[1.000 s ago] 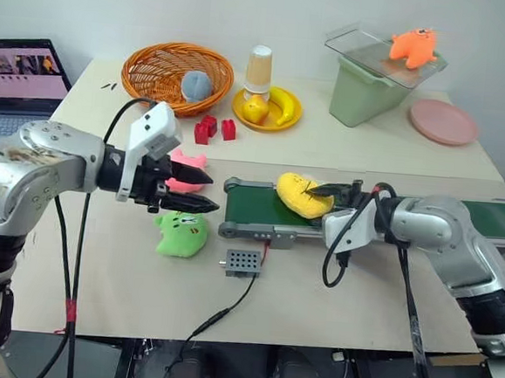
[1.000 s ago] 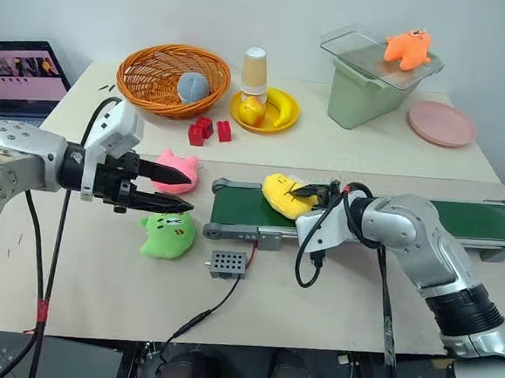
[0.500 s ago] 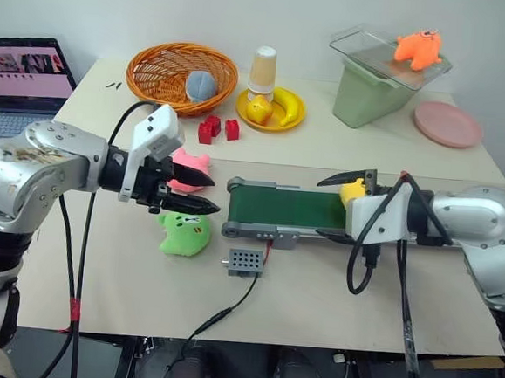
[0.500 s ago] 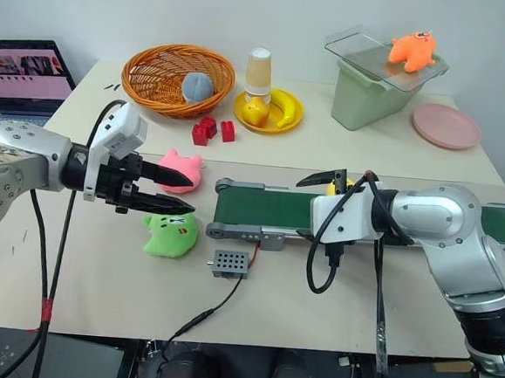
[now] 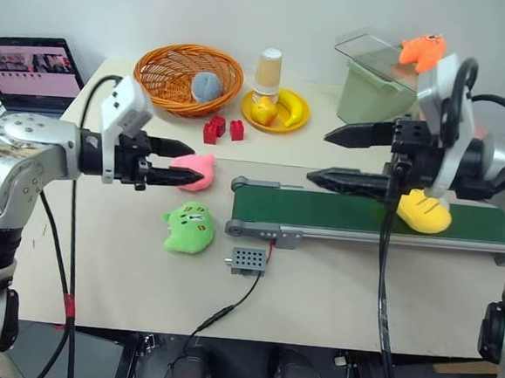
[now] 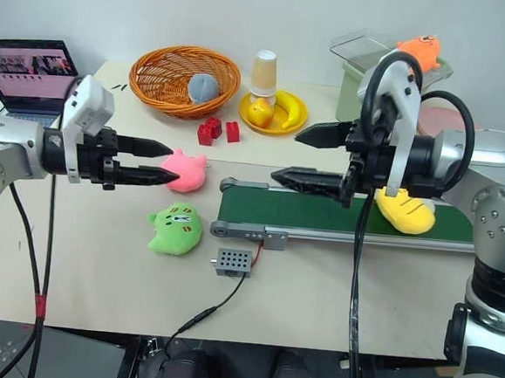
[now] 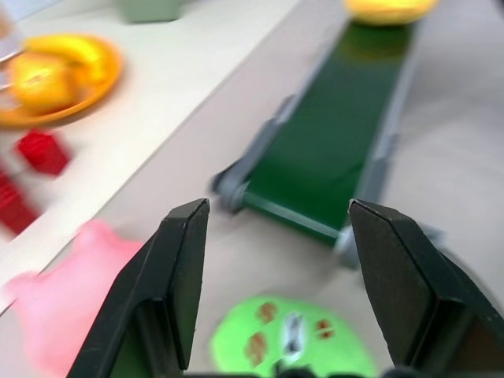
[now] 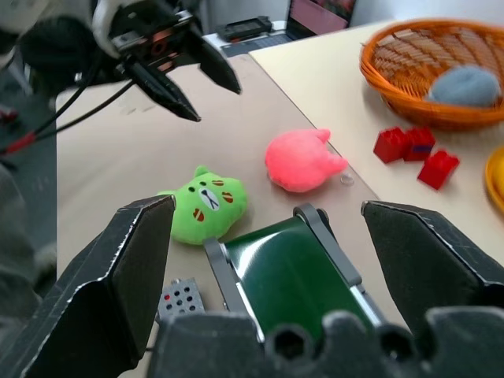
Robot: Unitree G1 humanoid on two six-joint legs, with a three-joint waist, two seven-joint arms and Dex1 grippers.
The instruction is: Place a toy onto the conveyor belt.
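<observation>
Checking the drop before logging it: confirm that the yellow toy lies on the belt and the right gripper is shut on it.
Not quite. The yellow toy lies on the belt, but the right gripper is open and empty above it, as the left eye view shows.

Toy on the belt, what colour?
Yellow. The toy lies on the dark green belt; clearest in the left eye view.

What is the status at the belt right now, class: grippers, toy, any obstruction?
Both grippers open and empty: left gripper, right gripper. Yellow toy lying on conveyor belt. Nothing else on the belt.
</observation>
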